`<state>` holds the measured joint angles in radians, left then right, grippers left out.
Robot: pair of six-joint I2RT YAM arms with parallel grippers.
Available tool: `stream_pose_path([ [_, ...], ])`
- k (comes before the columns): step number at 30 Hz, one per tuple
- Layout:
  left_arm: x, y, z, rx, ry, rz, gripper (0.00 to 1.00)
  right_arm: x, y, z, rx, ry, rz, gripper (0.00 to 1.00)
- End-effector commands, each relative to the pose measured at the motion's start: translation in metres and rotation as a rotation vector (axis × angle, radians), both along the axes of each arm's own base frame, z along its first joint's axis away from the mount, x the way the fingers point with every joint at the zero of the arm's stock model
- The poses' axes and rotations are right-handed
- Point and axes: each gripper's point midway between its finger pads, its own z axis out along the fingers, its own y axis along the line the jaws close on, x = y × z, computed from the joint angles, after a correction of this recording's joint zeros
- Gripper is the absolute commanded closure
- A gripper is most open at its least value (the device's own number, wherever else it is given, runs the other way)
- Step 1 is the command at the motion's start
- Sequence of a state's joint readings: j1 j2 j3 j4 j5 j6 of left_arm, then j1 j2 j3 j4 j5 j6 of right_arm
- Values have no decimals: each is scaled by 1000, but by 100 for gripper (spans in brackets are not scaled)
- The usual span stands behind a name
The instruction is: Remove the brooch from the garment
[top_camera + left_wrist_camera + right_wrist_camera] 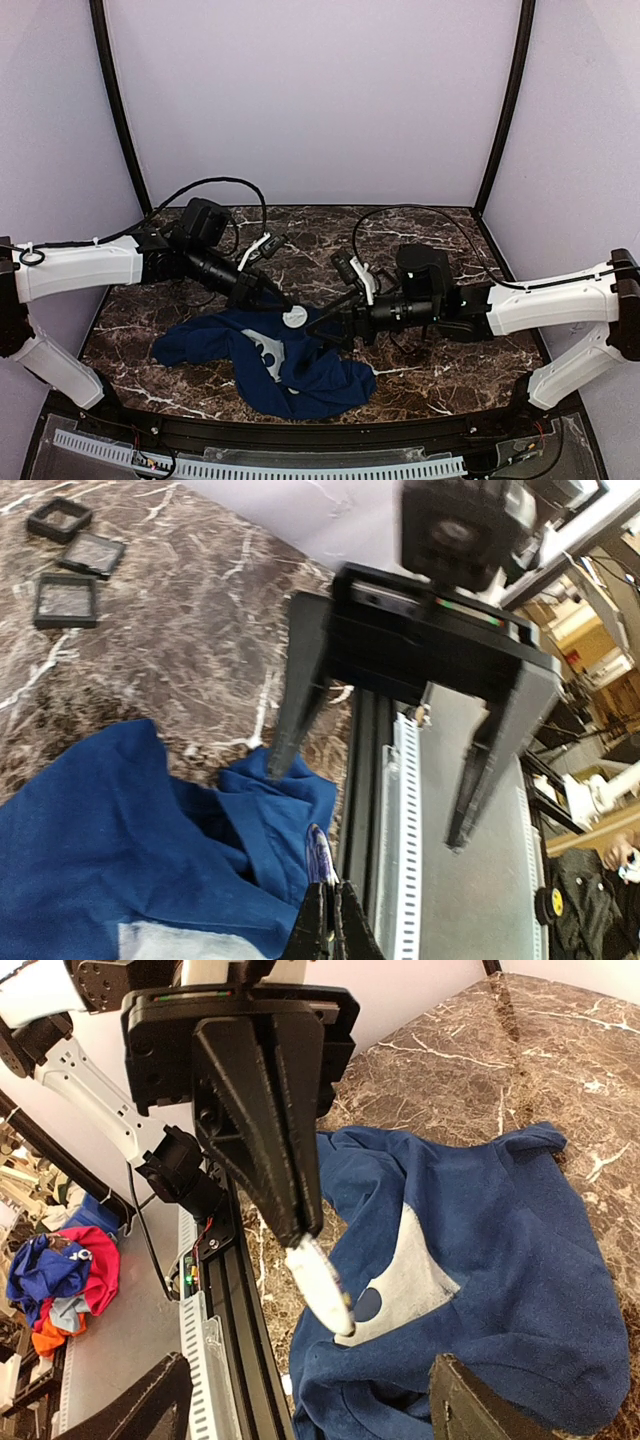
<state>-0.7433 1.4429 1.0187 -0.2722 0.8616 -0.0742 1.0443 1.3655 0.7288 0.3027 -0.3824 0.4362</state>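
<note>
A: Left tool (306,1238) is clamped shut on the brooch (322,1288). It shows as a pale sliver, edge-on, poking past the fingertips just above the grey print (415,1270) of the garment (500,1260). The right tool (365,805) has its jaws wide apart with nothing between them.

B: Is the brooch free of the cloth?

A: Cannot tell. In the left wrist view it lies against a fold of blue cloth, with no gap visible.

B: Then my judgement is that the step in hand is the pull-apart. The right tool should pinch the cloth just beside the brooch and pin it to the worktop (440,370). The left tool should draw straight away, slowly, watching for cloth tenting up.

A: Views differ.
- The top view shows the brooch face-on, a pale round disc at the left tool's tip, near the right tool. Both wrist views catch only its edge.
- Only the left wrist view shows three black square trays (90,552), well apart from the garment. Likely the drop-off.
</note>
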Motion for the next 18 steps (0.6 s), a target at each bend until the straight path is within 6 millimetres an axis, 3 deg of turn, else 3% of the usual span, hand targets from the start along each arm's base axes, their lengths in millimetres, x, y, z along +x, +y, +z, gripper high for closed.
stream_pose_path([
  [1,-18,2,14,-44,24,-97,99,1,5,10,57,2,19,21],
  [8,-24,1,15,-64,51,-127,99,2,21,12,84,16,62,35],
  [18,-27,0,13,-69,66,-143,99,1,28,17,110,13,92,52],
])
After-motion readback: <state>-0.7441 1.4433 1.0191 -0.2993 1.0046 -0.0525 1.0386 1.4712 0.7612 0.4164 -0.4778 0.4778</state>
